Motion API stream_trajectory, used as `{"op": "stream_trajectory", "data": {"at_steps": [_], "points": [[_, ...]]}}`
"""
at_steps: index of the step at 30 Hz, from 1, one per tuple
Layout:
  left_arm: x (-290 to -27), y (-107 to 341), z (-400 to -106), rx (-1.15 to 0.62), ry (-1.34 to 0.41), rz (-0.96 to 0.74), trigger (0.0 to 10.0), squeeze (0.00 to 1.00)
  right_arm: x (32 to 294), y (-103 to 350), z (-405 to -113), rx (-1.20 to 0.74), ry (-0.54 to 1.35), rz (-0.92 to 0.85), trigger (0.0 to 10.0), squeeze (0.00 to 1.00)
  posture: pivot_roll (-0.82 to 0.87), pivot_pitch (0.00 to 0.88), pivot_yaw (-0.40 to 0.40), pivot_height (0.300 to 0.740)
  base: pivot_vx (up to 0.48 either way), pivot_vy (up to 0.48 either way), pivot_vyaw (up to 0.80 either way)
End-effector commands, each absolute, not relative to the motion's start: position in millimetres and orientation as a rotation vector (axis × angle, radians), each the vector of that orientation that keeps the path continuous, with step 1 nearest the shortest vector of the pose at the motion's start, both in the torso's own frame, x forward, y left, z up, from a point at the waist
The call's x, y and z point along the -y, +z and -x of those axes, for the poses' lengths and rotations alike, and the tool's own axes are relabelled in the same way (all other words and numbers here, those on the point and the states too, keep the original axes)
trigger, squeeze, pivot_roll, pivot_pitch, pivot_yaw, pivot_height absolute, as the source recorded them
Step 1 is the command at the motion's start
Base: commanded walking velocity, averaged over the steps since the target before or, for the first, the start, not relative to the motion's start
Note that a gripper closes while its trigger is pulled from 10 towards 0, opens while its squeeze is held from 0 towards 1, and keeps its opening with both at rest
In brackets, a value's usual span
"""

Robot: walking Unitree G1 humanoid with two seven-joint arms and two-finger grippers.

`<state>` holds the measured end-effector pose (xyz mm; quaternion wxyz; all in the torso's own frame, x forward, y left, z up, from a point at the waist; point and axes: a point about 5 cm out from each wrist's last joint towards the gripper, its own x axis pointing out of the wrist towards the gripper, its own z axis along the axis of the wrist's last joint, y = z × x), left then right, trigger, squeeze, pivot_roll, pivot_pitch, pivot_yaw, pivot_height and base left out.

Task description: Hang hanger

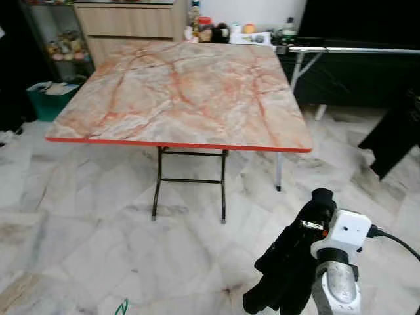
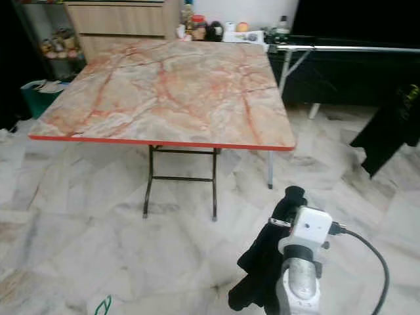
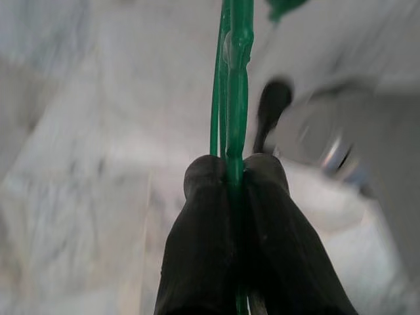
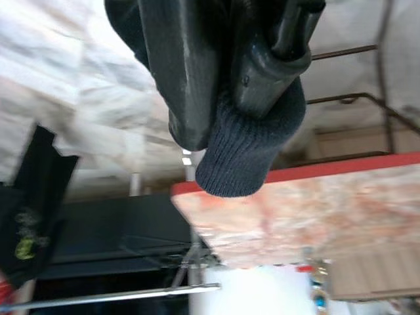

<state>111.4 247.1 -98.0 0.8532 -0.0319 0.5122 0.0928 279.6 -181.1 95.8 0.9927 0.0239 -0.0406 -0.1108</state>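
Note:
A green plastic hanger [image 3: 235, 79] is pinched between the two black fingers of my left gripper [image 3: 231, 172], which is shut on it. A small piece of the green hanger [image 1: 122, 306] shows low on the left above the floor. My right gripper [image 1: 319, 205], low on the right in front of the table, is shut on a black knit garment [image 1: 283, 270] that hangs down from it. In the right wrist view the dark knit cloth [image 4: 244, 157] bulges out past the fingers [image 4: 187, 79]. A silver rack rail [image 1: 357, 49] runs across the far right.
A folding table [image 1: 184, 98] with a marble-patterned top and a red edge stands straight ahead on a marble floor. Black clothing [image 1: 394, 134] hangs at the right. A wooden cabinet [image 1: 128, 23], shelves and a teal bin [image 1: 47, 98] stand behind on the left.

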Motion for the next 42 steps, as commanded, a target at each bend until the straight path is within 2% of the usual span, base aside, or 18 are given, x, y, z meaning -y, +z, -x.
{"op": "stream_trajectory", "data": {"at_steps": [1, 5, 16, 22, 29, 34, 37, 42], "points": [[-249, -99, -107, -1.094, 0.194, 0.064, 10.0, 0.00, 185, 100, -280, 0.101, -0.230, -0.039, 10.0, 0.00, 0.01, 0.089, -0.009, 0.740, 0.000, 0.000, 0.00], [-252, -98, -105, -1.099, 0.200, 0.066, 10.0, 0.00, 184, 100, -280, 0.102, -0.222, -0.036, 10.0, 0.00, 0.01, 0.091, -0.011, 0.740, 0.000, 0.000, 0.00], [-249, -100, -102, -1.109, 0.200, 0.071, 10.0, 0.00, 179, 103, -282, 0.115, -0.187, 0.016, 10.0, 0.00, 0.01, 0.099, -0.013, 0.740, 0.276, 0.000, 0.00], [-250, -100, -102, -1.110, 0.202, 0.073, 10.0, 0.00, 176, 105, -283, 0.130, -0.164, 0.012, 10.0, 0.00, 0.01, 0.099, -0.014, 0.740, 0.364, 0.000, 0.70], [-251, -99, -104, -1.108, 0.204, 0.074, 10.0, 0.00, 173, 116, -287, 0.171, -0.138, 0.008, 10.0, 0.00, 0.01, 0.100, -0.013, 0.740, 0.371, 0.000, 0.00], [-253, -99, -105, -1.108, 0.206, 0.074, 10.0, 0.00, 166, 155, -302, 0.295, -0.086, 0.012, 10.0, 0.00, 0.00, 0.103, -0.007, 0.740, 0.370, 0.000, 0.00], [-254, -98, -105, -1.108, 0.208, 0.074, 10.0, 0.00, 162, 208, -324, 0.452, -0.061, -0.016, 10.0, 0.00, 0.00, 0.103, -0.001, 0.740, 0.369, 0.000, 0.00], [-252, -98, -106, -1.108, 0.202, 0.075, 10.0, 0.00, 146, 257, -353, 0.546, 0.009, 0.008, 10.0, 0.00, -0.02, 0.100, 0.010, 0.740, 0.370, 0.000, 0.00]]}}
